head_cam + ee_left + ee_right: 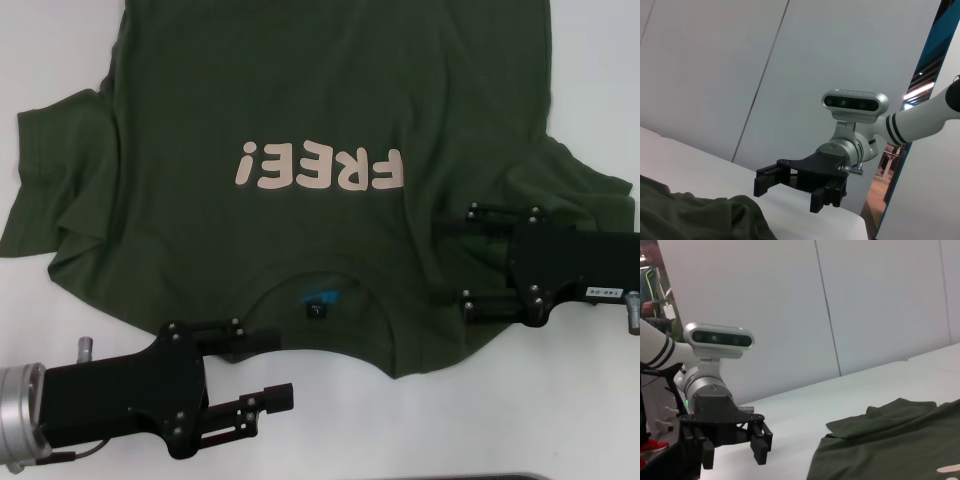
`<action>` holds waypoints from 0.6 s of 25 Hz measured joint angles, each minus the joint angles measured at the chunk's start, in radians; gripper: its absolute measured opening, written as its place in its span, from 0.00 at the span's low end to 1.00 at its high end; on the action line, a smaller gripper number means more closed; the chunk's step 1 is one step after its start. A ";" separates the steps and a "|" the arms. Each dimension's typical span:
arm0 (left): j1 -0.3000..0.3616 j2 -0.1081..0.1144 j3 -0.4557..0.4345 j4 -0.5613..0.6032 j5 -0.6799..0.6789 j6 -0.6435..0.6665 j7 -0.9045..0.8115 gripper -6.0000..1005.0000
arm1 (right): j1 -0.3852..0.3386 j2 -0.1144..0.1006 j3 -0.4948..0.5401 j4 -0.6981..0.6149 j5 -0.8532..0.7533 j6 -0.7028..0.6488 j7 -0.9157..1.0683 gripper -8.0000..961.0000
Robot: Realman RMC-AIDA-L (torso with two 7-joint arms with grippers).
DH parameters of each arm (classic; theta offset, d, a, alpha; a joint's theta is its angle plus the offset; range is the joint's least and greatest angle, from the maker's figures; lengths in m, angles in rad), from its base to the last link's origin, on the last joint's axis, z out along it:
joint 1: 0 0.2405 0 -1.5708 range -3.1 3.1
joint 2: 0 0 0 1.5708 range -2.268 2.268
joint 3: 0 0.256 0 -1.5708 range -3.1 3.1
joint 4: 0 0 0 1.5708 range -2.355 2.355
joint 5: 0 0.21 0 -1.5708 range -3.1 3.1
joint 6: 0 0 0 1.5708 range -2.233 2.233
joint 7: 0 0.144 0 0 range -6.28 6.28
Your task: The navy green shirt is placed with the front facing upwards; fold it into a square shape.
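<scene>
The navy green shirt [300, 90] lies spread front-up on the white table [560, 420]. Its pale "FREE!" lettering [320, 168] shows, and the collar with a blue neck label [318, 297] is on the near side. My left gripper [283, 367] is open at the near left. One of its fingers lies over the shoulder edge beside the collar, the other over bare table. My right gripper [437, 262] is open over the shirt's near right shoulder. The left wrist view shows the right gripper [787, 196] beyond a rumpled shirt [700, 220] edge. The right wrist view shows the left gripper [734, 454] beside the shirt [890, 445].
Both sleeves lie creased: the left sleeve [50, 170] and the right sleeve [590, 195]. A dark edge [500, 476] runs along the table's near side. White wall panels [865, 305] stand behind the table.
</scene>
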 joint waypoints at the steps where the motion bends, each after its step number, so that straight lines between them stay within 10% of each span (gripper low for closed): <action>1: 0.000 0.000 0.000 0.000 0.000 0.000 0.000 0.57 | 0.003 0.000 -0.004 0.003 0.000 0.002 0.000 0.85; 15: -0.002 0.000 0.000 0.000 -0.001 0.000 -0.004 0.57 | 0.009 -0.003 -0.011 0.005 0.002 0.005 0.003 0.85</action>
